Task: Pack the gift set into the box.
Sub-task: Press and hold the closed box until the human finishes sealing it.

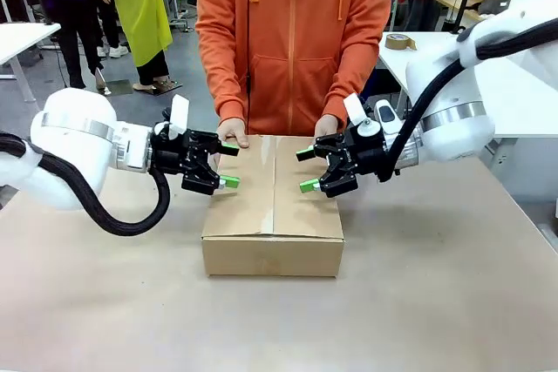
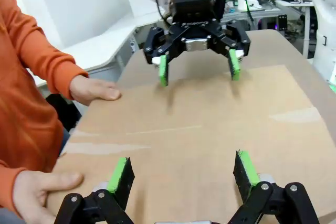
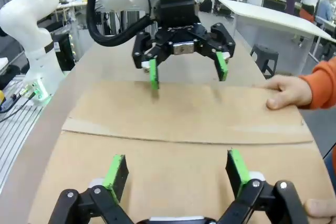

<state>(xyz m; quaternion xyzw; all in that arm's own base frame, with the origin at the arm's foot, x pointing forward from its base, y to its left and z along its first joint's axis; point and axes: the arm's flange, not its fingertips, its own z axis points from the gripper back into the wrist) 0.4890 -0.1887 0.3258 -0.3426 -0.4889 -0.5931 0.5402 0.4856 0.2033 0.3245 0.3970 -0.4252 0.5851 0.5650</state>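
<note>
my left pincer (image 1: pixel 230 165) and right pincer (image 1: pixel 305 170), both wide, face each other over the closed box (image 1: pixel 272 215); person's hands (image 1: pixel 232 131) beyond.

Here's the big brown corrugated cardboard carton (image 1: pixel 272 215): matt and papery, its flaps smooth with a few paler, faintly shiny strips. The tan table top (image 1: pixel 105 302) under it looks dull and slightly fibrous. The left gripper (image 1: pixel 229 165) and right gripper (image 1: pixel 306 170) have black satin bodies and bright green, rubbery-looking pads (image 2: pixel 119 174). The white arm shells (image 1: pixel 70 102) gleam like glossy plastic, and a silvery metal band (image 1: pixel 78 126) catches the light. The person's orange hooded top (image 1: pixel 292 32) is soft matt cloth.
</note>
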